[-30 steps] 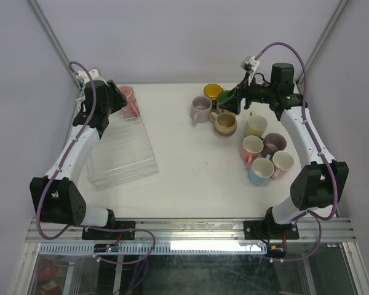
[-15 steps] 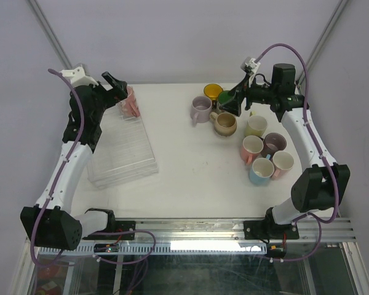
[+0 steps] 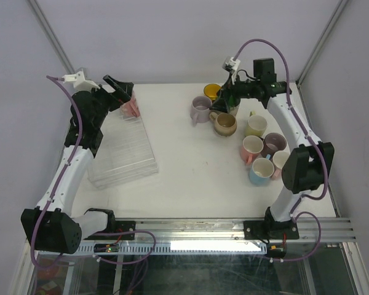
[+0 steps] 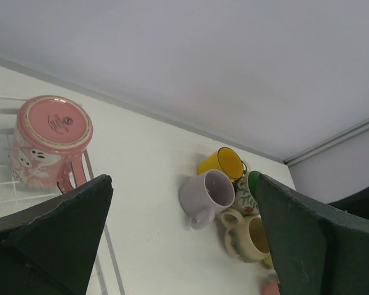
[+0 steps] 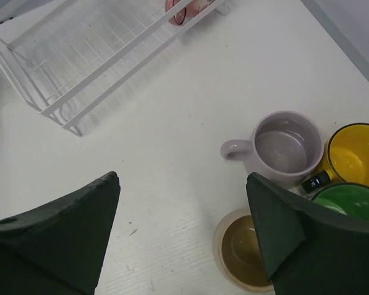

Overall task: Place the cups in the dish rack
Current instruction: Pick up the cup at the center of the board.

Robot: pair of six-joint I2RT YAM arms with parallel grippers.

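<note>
Pink mug [image 3: 131, 103] upside-down in dish rack [image 3: 126, 153]

White wire dish rack [image 3: 122, 153]: left of frame, lying flat. One pink ceramic mug [image 3: 131, 104] sits inverted at its far end, base up. Upper centre, outside the rack, upright: lilac mug [image 3: 201, 109], yellow mug [image 3: 212, 92], green mug [image 5: 350, 203], beige mug [image 3: 224, 123]. Right of frame: cluster of five upright mugs [image 3: 253, 147].

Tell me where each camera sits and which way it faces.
Top external: above and behind, looking down on the table; left arm, right arm show.
Left wrist: by the dish rack, facing the cups; own open fingers.
Right wrist: above the cups, facing the rack; own open fingers.
Shared: both wrist views show the lilac mug.
</note>
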